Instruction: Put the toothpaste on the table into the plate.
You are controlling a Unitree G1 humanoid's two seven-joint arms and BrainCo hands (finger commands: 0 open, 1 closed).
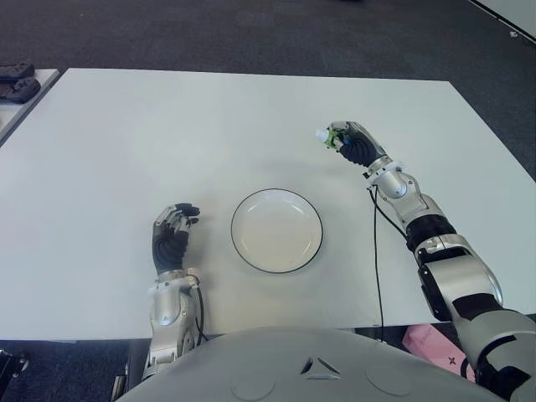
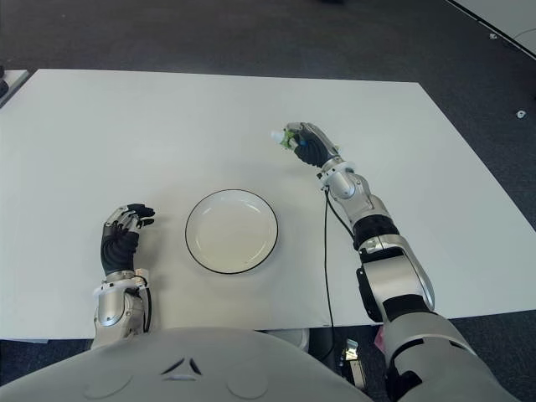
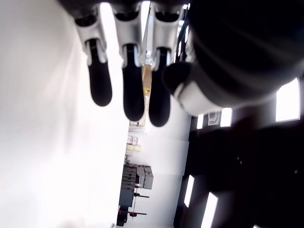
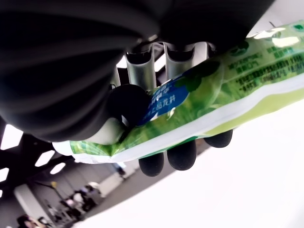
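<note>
White worktop (image 1: 167, 126) fills the scene, with a round white plate (image 1: 276, 230), dark-rimmed, near its front edge. Beyond and to the right of the plate, well apart from it, the right hand (image 1: 352, 144) has its fingers (image 4: 180, 154) wrapped around a green and white toothpaste (image 4: 223, 95) tube, whose white cap end pokes out towards the left. On the plate's left side, the left hand (image 1: 172, 239) shows over the worktop, fingers (image 3: 133, 95) half curled, loosely together and holding nothing.
</note>
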